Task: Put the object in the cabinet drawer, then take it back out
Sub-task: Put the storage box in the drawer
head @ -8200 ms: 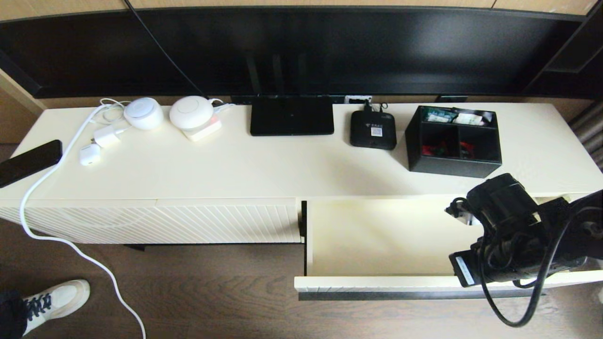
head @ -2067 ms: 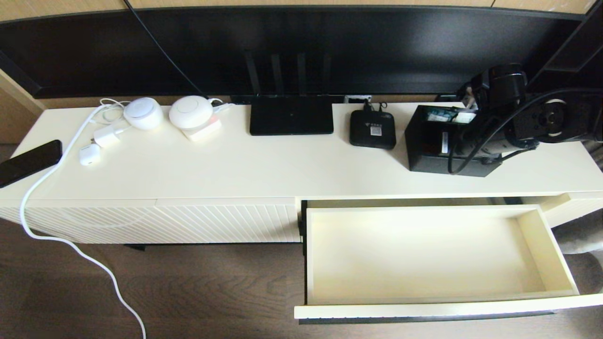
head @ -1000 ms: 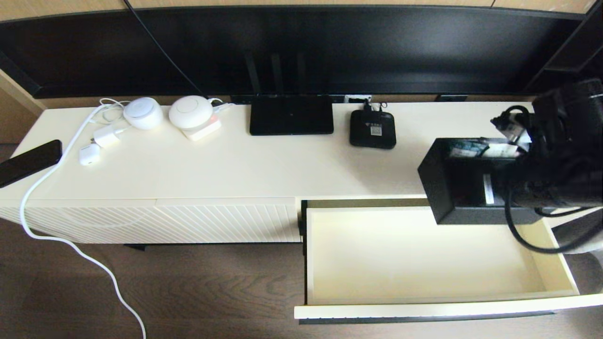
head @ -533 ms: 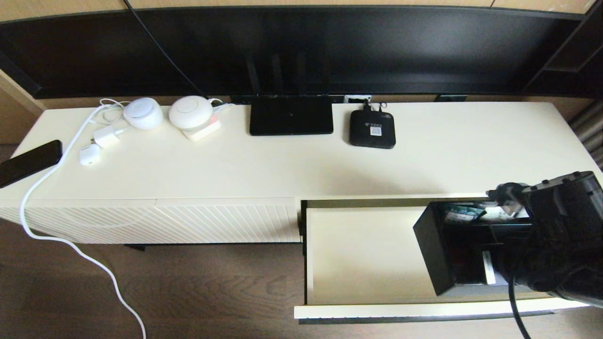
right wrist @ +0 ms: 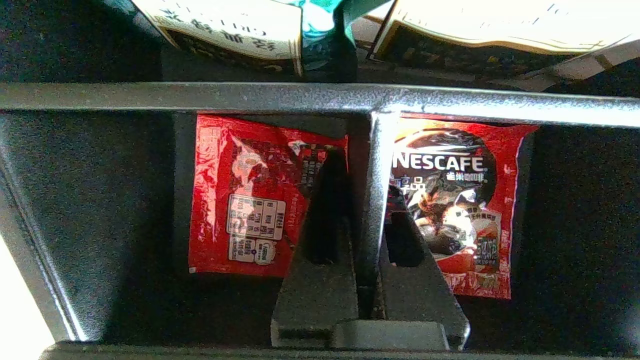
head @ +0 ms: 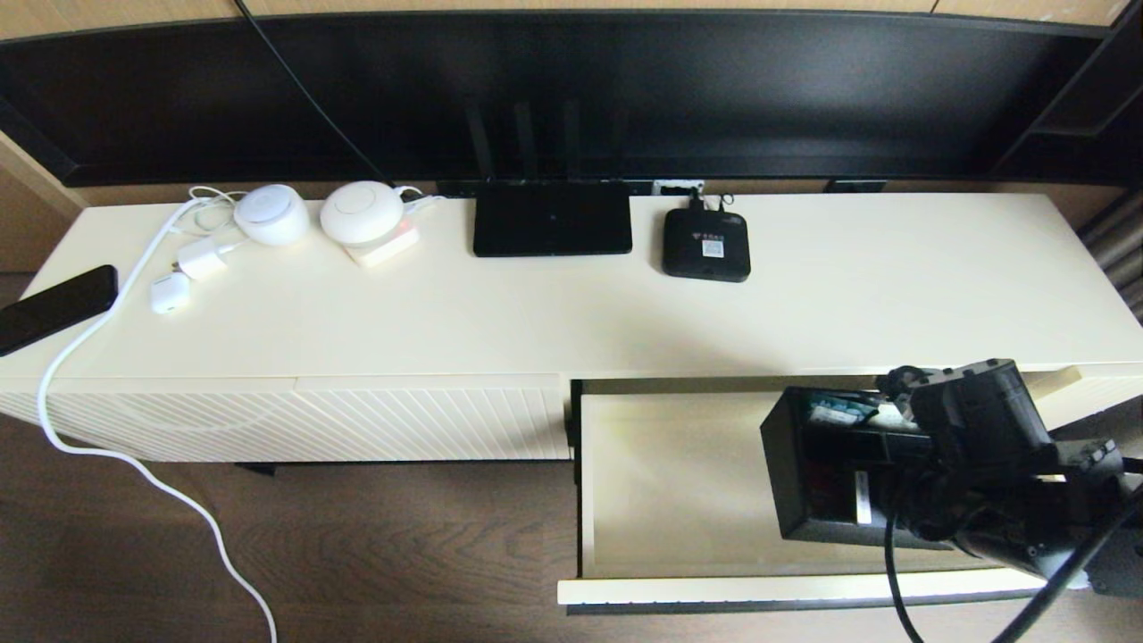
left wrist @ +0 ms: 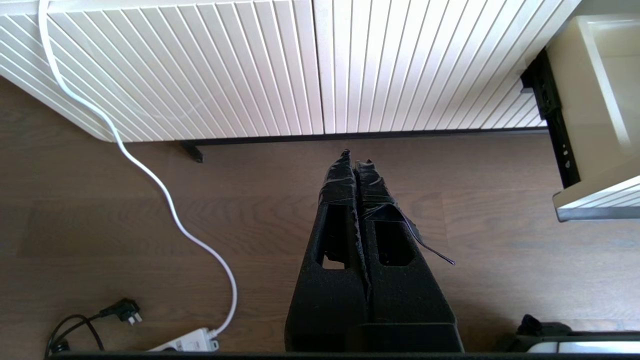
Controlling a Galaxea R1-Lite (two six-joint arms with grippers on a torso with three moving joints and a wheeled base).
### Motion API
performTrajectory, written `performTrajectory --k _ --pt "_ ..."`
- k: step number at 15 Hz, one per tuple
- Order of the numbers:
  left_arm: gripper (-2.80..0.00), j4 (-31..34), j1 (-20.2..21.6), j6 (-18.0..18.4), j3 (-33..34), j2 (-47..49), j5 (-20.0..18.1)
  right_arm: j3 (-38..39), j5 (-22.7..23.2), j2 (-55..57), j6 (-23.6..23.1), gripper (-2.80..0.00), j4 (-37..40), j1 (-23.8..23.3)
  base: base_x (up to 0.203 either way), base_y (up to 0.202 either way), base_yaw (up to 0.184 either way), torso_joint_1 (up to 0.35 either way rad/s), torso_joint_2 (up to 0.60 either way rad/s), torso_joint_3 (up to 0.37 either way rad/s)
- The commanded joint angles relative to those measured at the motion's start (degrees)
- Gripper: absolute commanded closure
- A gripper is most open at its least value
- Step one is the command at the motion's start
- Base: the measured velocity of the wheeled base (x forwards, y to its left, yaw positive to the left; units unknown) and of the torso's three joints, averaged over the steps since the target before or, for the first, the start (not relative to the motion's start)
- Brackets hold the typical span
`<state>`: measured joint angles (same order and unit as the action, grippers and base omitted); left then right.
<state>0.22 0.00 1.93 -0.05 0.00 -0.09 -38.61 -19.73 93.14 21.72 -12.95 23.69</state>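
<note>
The black organizer box (head: 808,482) sits low inside the right half of the open cream cabinet drawer (head: 679,482); whether it touches the drawer floor I cannot tell. My right gripper (right wrist: 370,165) reaches down into the box and is shut on its middle divider wall (right wrist: 372,210), one finger on each side. Red packets (right wrist: 240,200) lie in both front compartments, and white-teal packets (right wrist: 235,25) in the far one. In the head view the right arm (head: 982,446) covers the box's right side. My left gripper (left wrist: 356,162) hangs shut and empty over the wooden floor.
On the cabinet top stand a flat black router (head: 552,219), a small black set-top box (head: 706,246), two white round devices (head: 272,214) and a phone (head: 54,308). A white cable (head: 80,357) drops past the diagonal-ribbed panel (head: 295,420) to the floor.
The right gripper has carried the box off the cabinet top, forward over the drawer and down into it, ending slightly further left. The drawer stayed open.
</note>
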Motion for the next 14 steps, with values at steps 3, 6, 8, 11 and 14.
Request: performTrajectory --k 3,6,8,11,14 --pt "0.0 0.0 0.0 0.0 0.0 0.0 0.0 -1.2 0.1 5.6 -3.1 0.0 -5.7 -2.1 0.0 0.0 0.0 0.0 0.0 0.0" --pt "0.0 0.0 0.0 0.0 0.0 0.1 0.0 -0.3 0.5 6.1 -5.8 0.0 -8.2 -2.2 0.0 0.0 0.0 0.0 0.0 0.0" --pt "0.0 0.0 0.0 0.0 0.0 0.1 0.0 1.4 0.9 7.5 -5.6 0.0 -8.3 -2.1 0.0 0.0 0.0 0.0 0.0 0.0" --pt "0.0 0.0 0.0 0.0 0.0 0.1 0.0 4.3 1.5 10.7 -5.5 0.0 -13.4 -2.1 0.0 0.0 0.0 0.0 0.0 0.0" --pt "0.0 0.0 0.0 0.0 0.0 0.1 0.0 4.2 2.5 14.0 -5.4 0.0 -15.6 -2.2 0.0 0.0 0.0 0.0 0.0 0.0"
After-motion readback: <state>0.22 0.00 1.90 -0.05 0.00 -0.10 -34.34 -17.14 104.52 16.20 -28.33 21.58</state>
